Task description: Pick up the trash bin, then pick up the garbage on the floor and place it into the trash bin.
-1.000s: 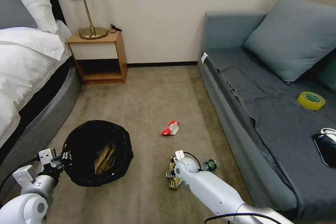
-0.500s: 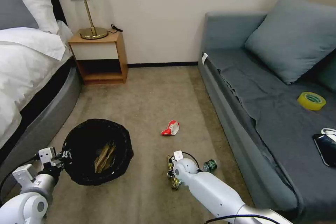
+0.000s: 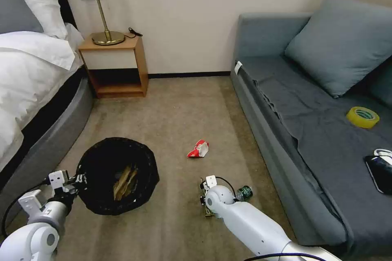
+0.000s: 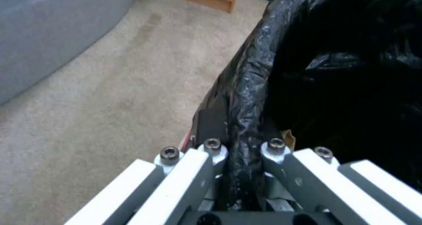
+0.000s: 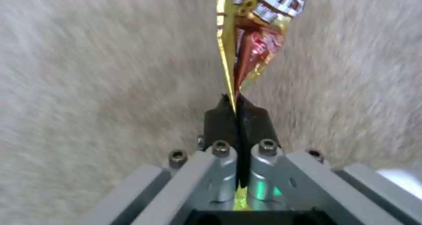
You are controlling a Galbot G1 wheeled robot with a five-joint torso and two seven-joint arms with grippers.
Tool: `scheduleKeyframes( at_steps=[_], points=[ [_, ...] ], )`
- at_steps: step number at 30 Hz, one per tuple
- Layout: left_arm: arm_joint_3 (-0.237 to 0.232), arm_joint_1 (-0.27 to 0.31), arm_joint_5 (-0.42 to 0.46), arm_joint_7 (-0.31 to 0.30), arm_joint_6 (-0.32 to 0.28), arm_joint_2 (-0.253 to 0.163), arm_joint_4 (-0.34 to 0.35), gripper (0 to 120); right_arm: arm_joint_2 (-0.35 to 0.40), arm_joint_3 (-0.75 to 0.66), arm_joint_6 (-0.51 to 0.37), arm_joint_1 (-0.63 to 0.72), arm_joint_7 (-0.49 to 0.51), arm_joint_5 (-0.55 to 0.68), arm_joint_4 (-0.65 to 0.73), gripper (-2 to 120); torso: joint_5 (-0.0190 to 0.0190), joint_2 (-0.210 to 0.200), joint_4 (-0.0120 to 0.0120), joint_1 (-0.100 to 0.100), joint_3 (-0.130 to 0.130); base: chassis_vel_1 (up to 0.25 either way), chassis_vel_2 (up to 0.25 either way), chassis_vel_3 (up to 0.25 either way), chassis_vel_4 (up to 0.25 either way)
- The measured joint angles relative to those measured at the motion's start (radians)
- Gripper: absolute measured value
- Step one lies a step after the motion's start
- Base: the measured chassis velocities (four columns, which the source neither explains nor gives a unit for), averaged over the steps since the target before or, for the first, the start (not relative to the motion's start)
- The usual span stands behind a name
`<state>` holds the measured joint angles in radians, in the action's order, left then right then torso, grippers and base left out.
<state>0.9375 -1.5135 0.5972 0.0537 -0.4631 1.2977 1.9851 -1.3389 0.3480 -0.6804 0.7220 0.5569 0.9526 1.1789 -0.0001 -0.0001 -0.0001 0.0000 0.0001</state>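
Note:
The trash bin (image 3: 118, 175), round and lined with a crinkled black bag (image 4: 334, 70), hangs just off the carpet at lower left, a tan paper bag (image 3: 124, 181) inside. My left gripper (image 3: 79, 180) is shut on its near rim, and the pinched rim (image 4: 239, 126) runs between the fingers. My right gripper (image 3: 206, 206) is low over the carpet at bottom centre, shut on a gold-brown snack wrapper (image 5: 248, 37) that hangs from its black pads (image 5: 217, 119). A red-white wrapper (image 3: 199, 149) lies mid-floor. A small bottle with a green label (image 3: 244, 192) lies beside the right wrist.
A grey sofa (image 3: 310, 130) lines the right, carrying a yellow tape roll (image 3: 362, 117) and a black phone (image 3: 379, 171). The bed (image 3: 32, 89) borders the left. A wooden nightstand (image 3: 114, 65) with a brass lamp (image 3: 107, 37) stands against the far wall. Open carpet lies between.
The right gripper has closed on and slightly lifted the snack wrapper, which now mostly hides behind the wrist. The bin has shifted slightly to the right in the left gripper.

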Motion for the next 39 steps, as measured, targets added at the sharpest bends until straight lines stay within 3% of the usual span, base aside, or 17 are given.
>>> scheduleKeyframes(
  at_steps=[11,14,23,30,39],
  points=[
    [-0.041,0.008,0.001,-0.013,-0.021,0.003,0.008,3,0.073,-0.068,0.042,-0.076,0.076,0.1,0.328,0,0.0001,0.0,0.0,0.0,0.0,0.0,0.0,0.0,0.0],
    [-0.055,0.009,0.001,-0.019,-0.028,0.004,0.015,3,0.082,-0.086,0.116,-0.121,0.036,0.108,0.468,0,0.0001,0.0,0.0002,0.0,0.0,0.0,0.0,0.0,0.0],
    [-0.086,0.015,-0.004,-0.032,-0.043,0.018,0.03,3,0.11,-0.038,0.266,-0.16,-0.062,0.119,0.722,0,0.0001,0.0,0.0001,0.0,0.0,0.0,0.0,0.0,0.0],
    [-0.105,0.017,0.001,-0.044,-0.055,0.028,0.045,3,0.14,0.063,0.317,-0.094,-0.195,0.07,0.826,0,0.0002,0.0,0.0,0.0,0.0,0.0,0.0,0.0,0.0],
    [-0.12,0.0,0.019,-0.056,-0.066,0.048,0.076,3,0.11,0.168,0.329,-0.019,-0.249,-0.047,0.766,0,0.0002,0.0,0.0001,0.0,0.0,0.0,0.0,0.0,0.0]
  ],
)
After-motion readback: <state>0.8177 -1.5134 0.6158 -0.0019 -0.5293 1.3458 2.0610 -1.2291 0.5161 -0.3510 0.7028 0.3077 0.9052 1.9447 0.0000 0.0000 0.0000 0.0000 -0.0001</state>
